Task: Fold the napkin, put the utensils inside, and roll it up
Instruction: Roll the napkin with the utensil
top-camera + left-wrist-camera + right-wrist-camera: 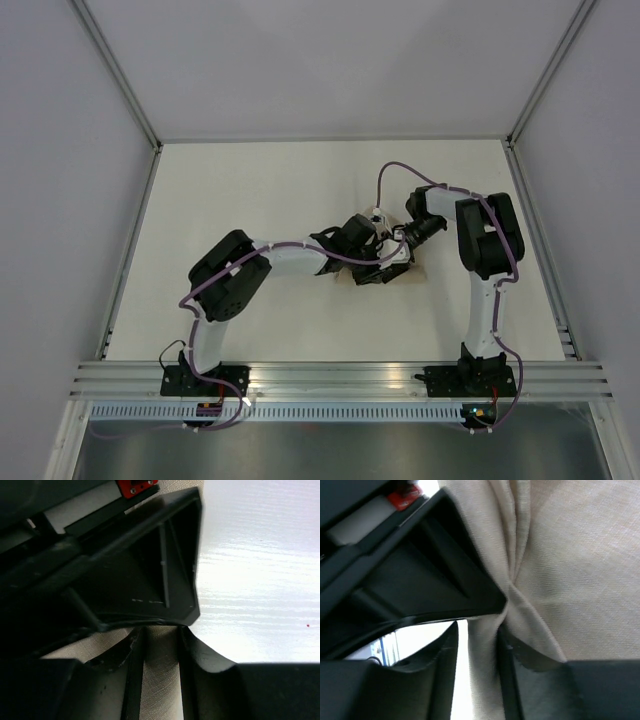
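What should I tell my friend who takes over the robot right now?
Left gripper: shut on the napkin at its edge, next to bare table.
Right gripper: opening, cloth bunched between its fingers.
Napkin: mid-table, mostly hidden under both grippers in the top view.
Utensils: not seen in any view.
Done: the left gripper has hold of the cloth, the right is letting go; how far the fold has got can't be told.
Left: probably finish the fold, put the utensils in, roll it up.
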Action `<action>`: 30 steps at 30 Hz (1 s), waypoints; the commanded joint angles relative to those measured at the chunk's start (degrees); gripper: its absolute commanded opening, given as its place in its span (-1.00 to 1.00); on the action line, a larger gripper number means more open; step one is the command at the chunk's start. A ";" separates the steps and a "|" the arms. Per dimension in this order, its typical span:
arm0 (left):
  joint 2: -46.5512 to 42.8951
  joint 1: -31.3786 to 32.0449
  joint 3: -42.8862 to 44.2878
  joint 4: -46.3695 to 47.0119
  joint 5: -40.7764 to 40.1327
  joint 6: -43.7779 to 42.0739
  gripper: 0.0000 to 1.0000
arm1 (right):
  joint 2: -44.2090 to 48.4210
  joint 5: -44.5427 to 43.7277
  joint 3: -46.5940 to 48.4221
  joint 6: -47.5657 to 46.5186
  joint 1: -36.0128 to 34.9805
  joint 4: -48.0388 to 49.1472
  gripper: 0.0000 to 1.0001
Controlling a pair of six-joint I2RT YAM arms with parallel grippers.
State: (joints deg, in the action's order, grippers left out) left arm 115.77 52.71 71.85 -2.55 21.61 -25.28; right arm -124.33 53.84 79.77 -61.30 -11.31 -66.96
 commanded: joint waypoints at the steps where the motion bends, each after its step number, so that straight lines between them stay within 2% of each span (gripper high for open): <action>1: 5.52 -0.85 1.44 -8.34 8.26 4.62 -0.94 | 0.75 -8.23 -1.63 -2.87 -0.12 6.57 -0.07; 3: 5.96 -1.20 1.97 -9.58 8.98 5.06 -0.95 | 2.86 -8.14 -1.55 -2.51 0.67 6.75 0.03; 11: 8.51 -4.72 4.43 -12.74 15.13 9.10 -0.95 | 9.98 -9.28 -1.01 3.01 3.40 11.49 0.23; 18: 12.63 -7.53 9.00 -19.15 21.01 11.39 -0.95 | 15.52 -9.99 -3.29 6.10 4.89 17.81 0.27; 20: 13.78 -8.06 11.02 -21.00 21.81 11.83 -0.95 | 19.45 -10.34 -7.31 6.80 5.24 20.89 0.27; 24: 16.15 -9.99 13.83 -24.69 25.14 13.23 -0.95 | 28.25 -11.57 -17.08 10.05 5.25 33.61 0.30; 30: 18.18 -11.22 16.73 -28.30 25.24 15.25 -0.94 | 39.68 -12.62 -28.86 10.32 5.07 42.94 0.32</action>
State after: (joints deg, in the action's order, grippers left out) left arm 129.12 43.72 88.62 -21.87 53.19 -13.89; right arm -89.17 37.78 54.17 -50.72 -5.06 -31.03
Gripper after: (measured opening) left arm 0.295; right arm 0.657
